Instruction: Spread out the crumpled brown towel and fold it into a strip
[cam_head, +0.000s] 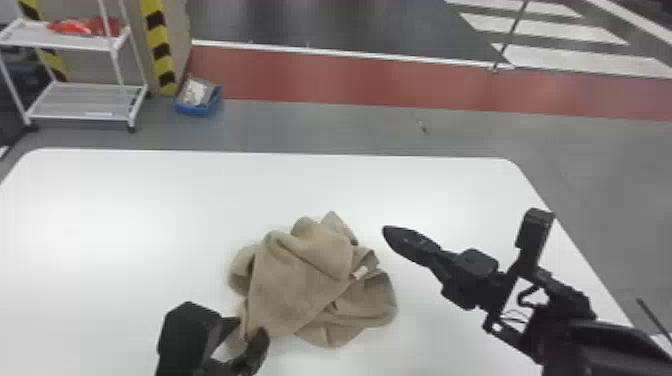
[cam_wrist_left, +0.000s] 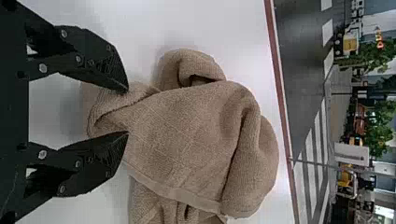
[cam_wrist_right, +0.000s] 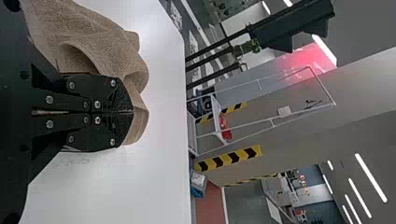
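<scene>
The towel (cam_head: 300, 280) is a messy heap, low in the middle of the head view, on the table (cam_head: 125, 200). The left jaws (cam_head: 251, 325), lower left, are partly open at its edge, gripping nothing. The right jaws (cam_head: 386, 231), right of middle, are pressed together, empty. The left jaws could pinch two layers (it's so bunched up!) and lift a lump. One towel, one table, two pairs of jaws.

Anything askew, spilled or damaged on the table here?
No spill or damage is visible. Only the brown towel looks untidy, heaped in overlapping folds with its pale label exposed, which suits a task that begins with it crumpled.
</scene>
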